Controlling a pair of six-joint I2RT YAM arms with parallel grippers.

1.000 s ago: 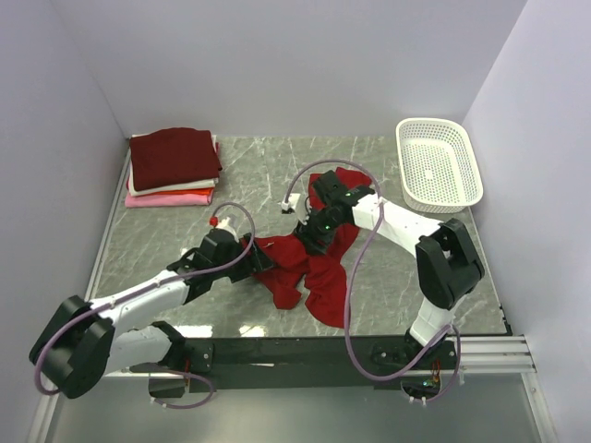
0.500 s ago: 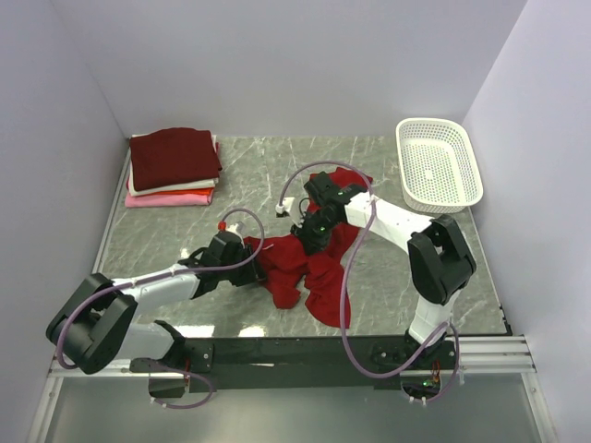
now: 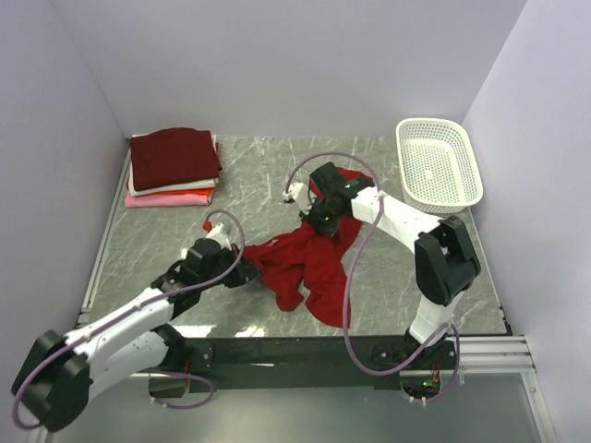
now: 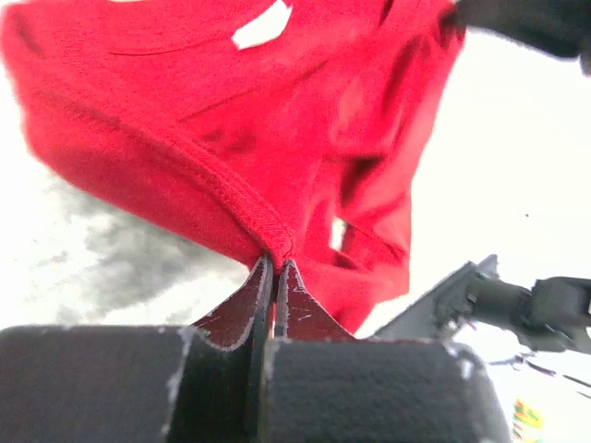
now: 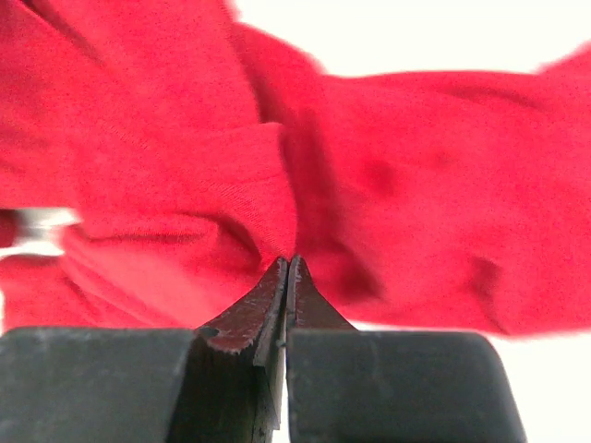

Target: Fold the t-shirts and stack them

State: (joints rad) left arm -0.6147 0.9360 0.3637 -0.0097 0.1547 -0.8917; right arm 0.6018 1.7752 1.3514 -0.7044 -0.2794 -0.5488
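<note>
Fingers (image 4: 238, 314) of the left gripper (image 4: 273, 264) were pressed together on a stitched hem of the red t-shirt (image 3: 305, 263), which lay crumpled mid-way across the table (image 3: 240, 180). The right gripper (image 5: 288, 263) pinched a fold at its far side. Doing this well probably meant lifting both edges evenly and drawing them apart, so the cloth spread flat.
</note>
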